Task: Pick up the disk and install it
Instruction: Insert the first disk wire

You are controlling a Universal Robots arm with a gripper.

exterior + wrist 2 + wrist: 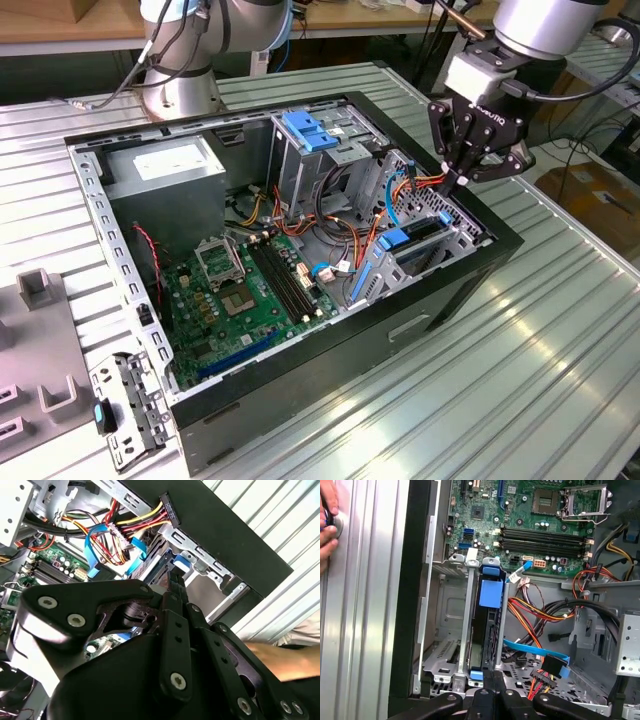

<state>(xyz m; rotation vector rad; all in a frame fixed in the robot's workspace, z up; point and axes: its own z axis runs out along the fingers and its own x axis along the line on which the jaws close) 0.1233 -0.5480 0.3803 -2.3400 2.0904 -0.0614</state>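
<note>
The disk [487, 630] stands on edge between the metal rails of the drive bay [445, 655] by the case's wall. A blue tab [490, 593] shows on its upper edge. In the exterior view the disk [420, 232] sits low in that bay at the exterior view's right. My gripper [461, 181] hangs just above the disk's far end, its fingers drawn together with nothing between them. In the first wrist view the gripper [492, 676] is at the disk's blue end piece; whether it touches I cannot tell. The gripper [176, 577] points down at the bay.
The open computer case [500, 240] lies on a ribbed metal table [540, 360]. Inside are the motherboard [250, 290], a grey power-supply box [165, 165], a metal cage with blue top [310, 130] and loose cables [545, 612]. A person's hand [327, 520] rests on the table beside the case.
</note>
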